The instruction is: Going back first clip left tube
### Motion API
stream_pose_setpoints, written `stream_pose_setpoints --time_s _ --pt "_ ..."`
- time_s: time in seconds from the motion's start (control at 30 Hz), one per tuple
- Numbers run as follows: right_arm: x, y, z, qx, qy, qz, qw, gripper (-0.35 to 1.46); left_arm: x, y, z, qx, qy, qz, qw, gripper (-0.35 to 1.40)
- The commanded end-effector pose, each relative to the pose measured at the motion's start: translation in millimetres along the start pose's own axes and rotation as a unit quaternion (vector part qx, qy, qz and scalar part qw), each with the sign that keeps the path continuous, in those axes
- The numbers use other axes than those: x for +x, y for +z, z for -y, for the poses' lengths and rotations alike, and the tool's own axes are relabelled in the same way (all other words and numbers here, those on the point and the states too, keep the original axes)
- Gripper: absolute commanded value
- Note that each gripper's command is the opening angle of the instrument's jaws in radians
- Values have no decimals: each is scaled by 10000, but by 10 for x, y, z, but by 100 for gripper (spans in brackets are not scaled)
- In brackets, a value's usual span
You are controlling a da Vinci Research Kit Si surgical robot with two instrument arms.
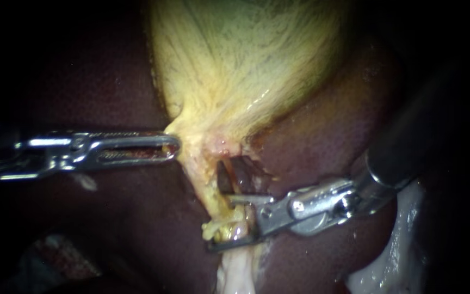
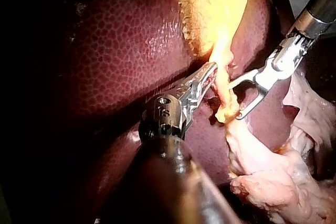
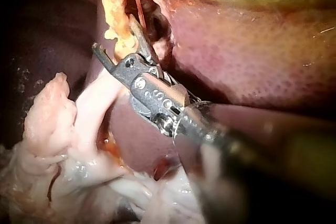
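The yellow gallbladder [image 1: 235,65] narrows downward into a yellow tube [image 1: 205,185] at the left of a dark opening [image 1: 240,174]. My left instrument [image 1: 174,146] comes in level from the left, its jaws shut on the gallbladder's neck, as the left wrist view [image 2: 211,71] also shows. My right instrument [image 1: 221,223] enters from the right with its jaws open. They straddle the lower end of that tube, one on each side [image 2: 234,101], with the tube between them in the right wrist view [image 3: 113,34]. I can make out no clip on the tube.
Dark red liver [image 1: 110,218] lies on both sides of the gallbladder and beneath both instruments. Pale whitish tissue [image 1: 235,272] hangs below the tube, and more of it [image 1: 393,256] lies under the right shaft.
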Motion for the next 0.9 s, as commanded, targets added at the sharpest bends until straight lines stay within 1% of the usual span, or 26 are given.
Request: stream_pose_setpoints --time_s 0.03,0.17,0.37,0.53,0.7,0.83,0.9 --pt "1 -6 0 -79 1 7 10000 60 0 0 0 -2 1 -1 10000 -35" --pt "1 -31 -1 -229 35 34 9997 60 0 1 -1 -4 1 0 10000 -35" --pt "5 -75 -6 -377 -8 75 9993 60 0 2 -1 -4 3 1 10000 -35" --pt "18 -109 -10 -478 -103 12 9988 60 3 4 -4 -5 11 3 10000 -35" --pt "34 -138 -6 -437 -193 -61 9988 60 5 6 -7 -5 19 5 10000 -35" --pt "45 -149 -5 -427 -309 -116 9985 60 8 11 -8 -16 27 13 10000 -35" --pt "47 -150 -4 -431 -333 -144 9984 60 10 16 -10 -24 34 20 10000 -35"
